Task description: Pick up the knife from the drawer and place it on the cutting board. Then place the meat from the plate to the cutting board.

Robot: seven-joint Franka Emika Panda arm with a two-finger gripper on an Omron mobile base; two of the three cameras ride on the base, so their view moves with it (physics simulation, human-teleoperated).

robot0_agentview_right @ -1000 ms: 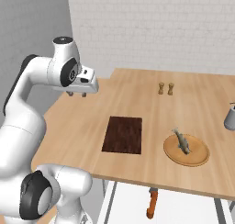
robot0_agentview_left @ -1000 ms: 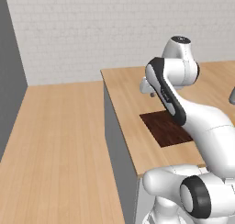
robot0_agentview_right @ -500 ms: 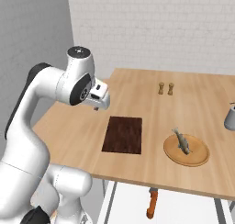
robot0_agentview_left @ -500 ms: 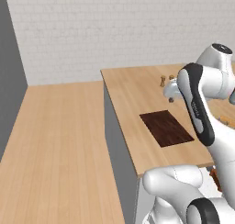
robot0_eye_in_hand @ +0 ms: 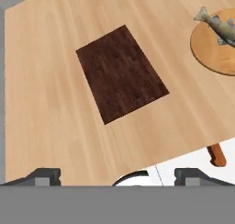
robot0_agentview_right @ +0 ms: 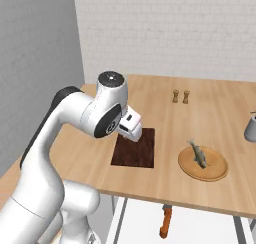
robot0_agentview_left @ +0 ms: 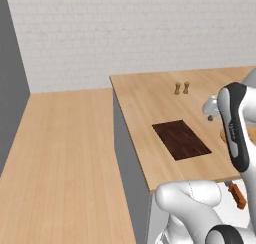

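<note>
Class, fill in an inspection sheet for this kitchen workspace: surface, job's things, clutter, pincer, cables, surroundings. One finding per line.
Surface: light wood counter, grey side.
Cutting board: dark cutting board flat on the counter, nothing on it.
Plate: round tan plate right of the board, apart from it.
Meat: fish-shaped meat lying on the plate.
Knife: knife with orange-brown handle, below the counter's front edge in the white drawer; blade hidden.
Clutter: two small wooden shakers at the back; grey metal vessel at the right edge.
Pincer: pincer open, empty, above the counter.
Cables: nothing seen.
Surroundings: white brick wall, wooden floor.
</note>
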